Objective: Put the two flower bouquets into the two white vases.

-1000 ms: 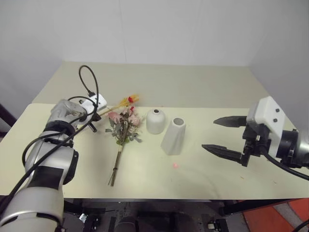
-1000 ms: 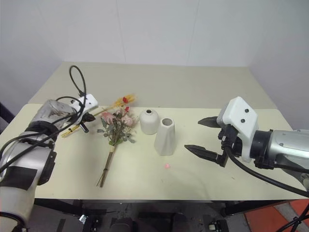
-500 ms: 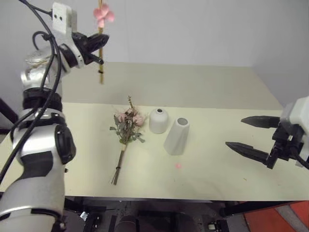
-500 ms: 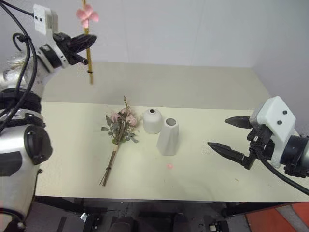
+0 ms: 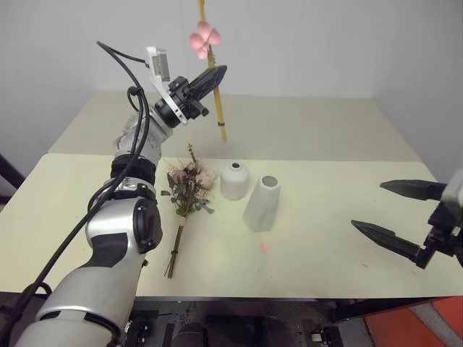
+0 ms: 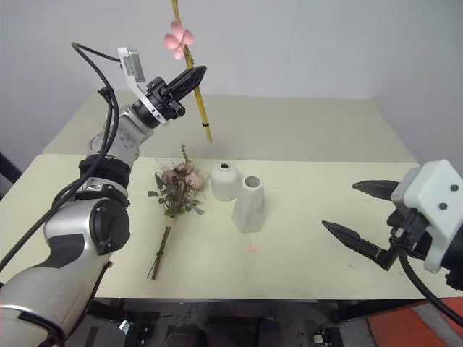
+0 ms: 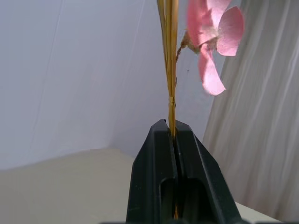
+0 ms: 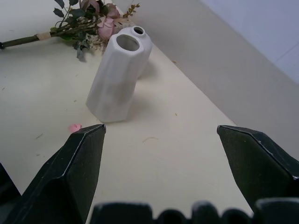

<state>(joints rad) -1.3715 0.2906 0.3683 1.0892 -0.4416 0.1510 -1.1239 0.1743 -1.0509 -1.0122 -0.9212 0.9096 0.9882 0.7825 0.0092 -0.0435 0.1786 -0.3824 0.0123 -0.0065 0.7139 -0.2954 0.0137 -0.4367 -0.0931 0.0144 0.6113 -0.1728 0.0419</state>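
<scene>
High above the desk [image 5: 325,181], my left gripper [image 5: 215,74] pinches the yellow spray [image 5: 214,79] upright, well clear of the round vase [image 5: 234,181] and cone vase [image 5: 261,203]. Rose bunch [image 5: 189,184] lies beside them; my right gripper [image 5: 394,213] hangs wide, empty.

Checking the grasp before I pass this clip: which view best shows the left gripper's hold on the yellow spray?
The left wrist view: the shut left gripper pinches the yellow spray just below its pink bloom. The eye views show the spray held high above the table, its stem end hanging free, but the contact is small.
</scene>
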